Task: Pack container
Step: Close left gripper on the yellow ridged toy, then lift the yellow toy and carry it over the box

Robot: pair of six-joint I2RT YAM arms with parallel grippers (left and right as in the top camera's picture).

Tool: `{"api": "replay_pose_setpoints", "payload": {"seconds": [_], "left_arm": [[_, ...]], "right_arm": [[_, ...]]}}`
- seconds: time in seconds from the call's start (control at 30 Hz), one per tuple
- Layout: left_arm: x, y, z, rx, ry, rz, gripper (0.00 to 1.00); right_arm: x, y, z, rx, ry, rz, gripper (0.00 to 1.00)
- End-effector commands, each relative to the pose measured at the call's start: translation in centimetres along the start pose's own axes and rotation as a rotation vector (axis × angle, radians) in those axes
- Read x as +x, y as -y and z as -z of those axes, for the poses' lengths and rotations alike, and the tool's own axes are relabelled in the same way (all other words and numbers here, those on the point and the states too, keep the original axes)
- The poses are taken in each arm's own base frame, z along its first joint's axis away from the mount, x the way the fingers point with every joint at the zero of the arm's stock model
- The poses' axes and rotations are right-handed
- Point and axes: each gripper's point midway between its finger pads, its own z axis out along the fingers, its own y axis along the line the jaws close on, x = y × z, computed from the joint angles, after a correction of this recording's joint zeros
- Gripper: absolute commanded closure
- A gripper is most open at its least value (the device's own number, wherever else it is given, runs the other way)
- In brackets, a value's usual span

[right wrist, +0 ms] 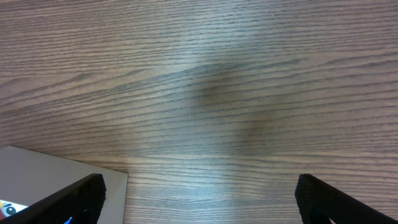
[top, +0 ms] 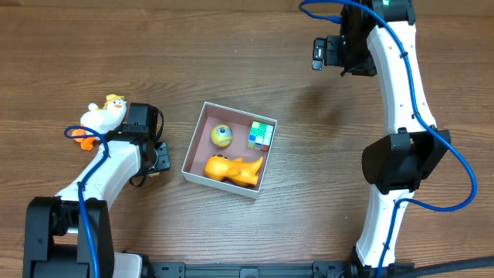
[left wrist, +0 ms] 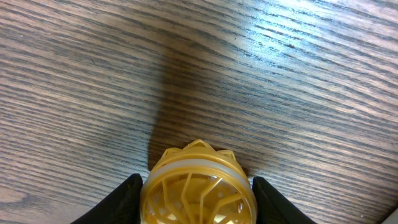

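Note:
The container (top: 191,151), a square white-walled box with a pinkish inside, stands at mid table. In it lie a yellow ball with an eye (top: 221,135), a green-and-white cube (top: 261,134) and an orange toy (top: 231,168). My left gripper (top: 158,159) is low over the table just left of the container. In the left wrist view it (left wrist: 198,198) is shut on a round yellow lattice toy (left wrist: 198,177). My right gripper (top: 319,52) is open and empty at the far right, its fingers (right wrist: 199,199) wide apart above bare wood.
A white duck toy (top: 104,116) with a yellow hat and orange feet lies at the far left, beside the left arm. A pale flat corner (right wrist: 62,180) shows at the lower left of the right wrist view. The table is brown wood.

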Motion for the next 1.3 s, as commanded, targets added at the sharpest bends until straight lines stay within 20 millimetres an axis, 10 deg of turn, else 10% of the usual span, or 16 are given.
{"api": "replay_pose_setpoints", "payload": {"seconds": [0.0,0.37,0.67,1.03,1.27], "left_arm": [[2.2,0.1,-0.8,0.026,-0.086,0.017,0.55],[1.1,0.2,1.8,0.014,-0.124,0.013,0.62],[-4.1,1.4,6.6,0.051,-0.027,0.021,0.63],[-11.3,4.8,16.2,0.207,0.181,0.011,0.66],[-11.6,10.5,20.2,0.327,0.262,-0.111,0.65]], "right_arm": [[-0.6,0.0,1.0,0.006,0.037,-0.004,0.0],[-0.6,0.0,1.0,0.006,0.037,-0.004,0.0],[-0.6,0.0,1.0,0.006,0.037,-0.004,0.0],[-0.6,0.0,1.0,0.006,0.037,-0.004,0.0],[-0.6,0.0,1.0,0.006,0.037,-0.004,0.0]]}}
